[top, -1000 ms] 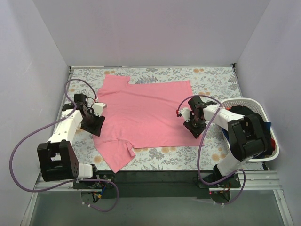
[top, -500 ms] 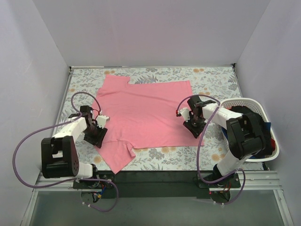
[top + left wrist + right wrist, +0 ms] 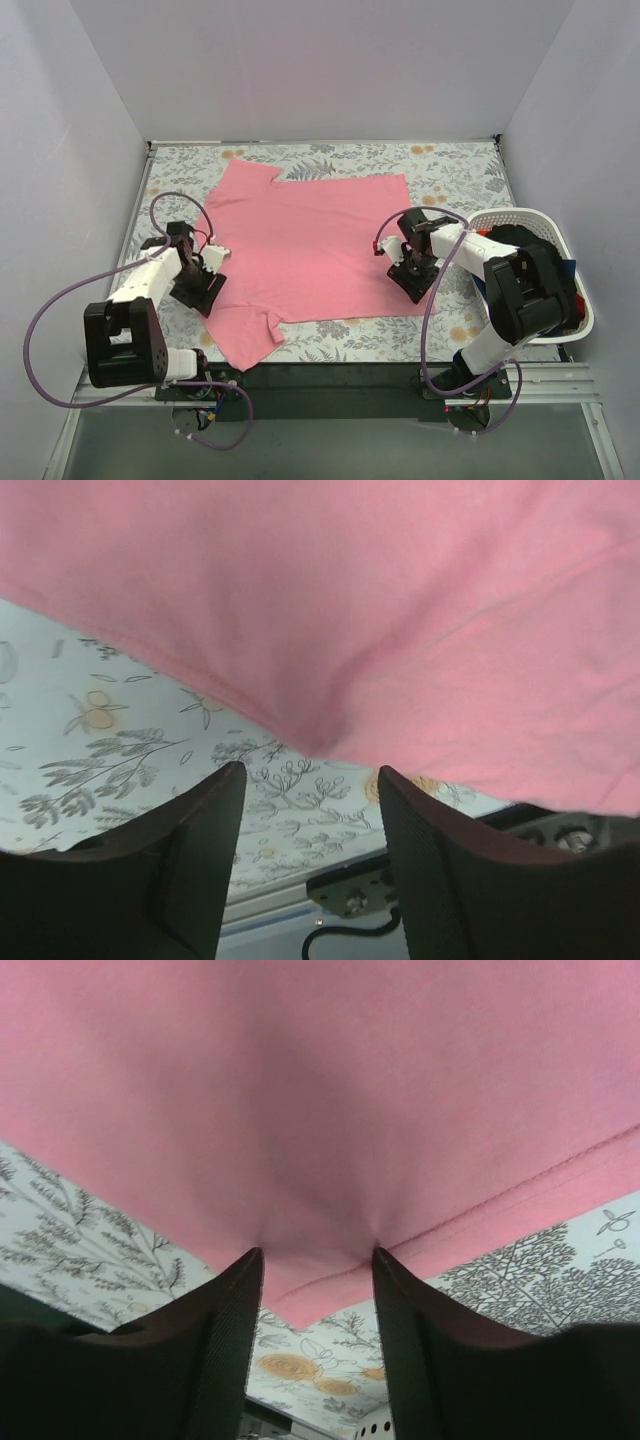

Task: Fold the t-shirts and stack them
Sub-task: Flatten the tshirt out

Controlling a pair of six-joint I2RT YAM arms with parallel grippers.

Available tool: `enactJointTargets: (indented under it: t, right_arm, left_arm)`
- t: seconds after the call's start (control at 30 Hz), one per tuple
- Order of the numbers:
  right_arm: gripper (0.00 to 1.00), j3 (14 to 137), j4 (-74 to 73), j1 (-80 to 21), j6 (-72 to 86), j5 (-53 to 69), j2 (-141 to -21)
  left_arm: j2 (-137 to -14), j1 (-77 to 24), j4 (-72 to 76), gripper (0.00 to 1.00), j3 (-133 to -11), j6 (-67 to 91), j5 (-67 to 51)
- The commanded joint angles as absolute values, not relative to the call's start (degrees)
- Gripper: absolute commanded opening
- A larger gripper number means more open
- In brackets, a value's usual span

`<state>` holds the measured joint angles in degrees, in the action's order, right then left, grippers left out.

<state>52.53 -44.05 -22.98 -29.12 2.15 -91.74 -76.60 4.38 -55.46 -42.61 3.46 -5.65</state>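
the salmon-pink t-shirt [image 3: 310,240] lies spread flat on the floral tablecloth [image 3: 450,170], between the two arms. over the last second it has slid a little toward the near edge: its near hem sits lower in the top view than before, and its far side edge has shifted with it. the left gripper [image 3: 203,285] has moved from the shirt's left side down to just above the near sleeve. the right gripper [image 3: 410,278] has crept nearer along the right hem. both pairs of jaws are spread, with tablecloth showing through the gap. in the right wrist view the cloth puckers near the fingertips [image 3: 250,1260], and both grippers are opening after letting go of the fabric. this looks like straightening before the first fold, which is not yet begun. dark clothes [image 3: 503,238] wait in the white basket [image 3: 515,212], so the task looks early.
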Motion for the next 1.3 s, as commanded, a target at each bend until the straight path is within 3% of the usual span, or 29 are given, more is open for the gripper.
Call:
enactJointTargets:
  t: [0.0, 0.03, 0.13, 0.27, 0.37, 0.63, 0.77, 0.97, 1.27]
  right_arm:
    - [0.55, 55.80, -50.36, -23.03, -29.62, 7.01, -89.04]
    - [0.62, 57.64, -51.06, -22.94, -29.71, 7.64, -88.51]
    - [0.70, 68.77, -51.42, -21.80, -30.06, 9.23, -89.02]
    - [0.75, 83.96, -51.24, -18.73, -30.23, 11.42, -96.20]
    - [0.75, 93.75, -51.07, -16.53, -29.88, 13.01, -104.63]
    - [0.60, 130.46, -48.62, -12.40, -23.57, 12.74, -128.83]
    - [0.60, 131.84, -40.10, -11.52, -21.10, 10.29, -134.55]
    - [0.62, 122.53, -24.63, -9.76, -18.11, 8.18, -133.59]
    - [0.62, 123.84, -23.12, -8.79, -16.88, 9.14, -139.57]
  left_arm:
    - [-76.46, 4.66, -60.63, 0.57, -54.18, 2.99, -11.40]
    - [-76.99, 4.57, -60.99, 0.58, -56.75, 3.60, -12.38]
    - [-80.67, 4.57, -61.61, 0.66, -68.35, 7.10, -16.87]
    - [-88.57, 4.66, -56.62, 0.68, -80.92, 12.73, -21.08]
    - [-96.40, 4.66, -52.49, 0.69, -90.92, 19.85, -23.81]
    - [-116.35, 4.66, -45.44, 0.68, -112.13, 33.91, -22.85]
    - [-124.35, 4.66, -43.16, 0.68, -119.34, 36.73, -21.10]
    - [-132.44, 4.66, -40.44, 0.68, -124.63, 38.23, -18.19]
    - [-136.05, 4.66, -39.11, 0.67, -125.34, 37.27, -15.91]
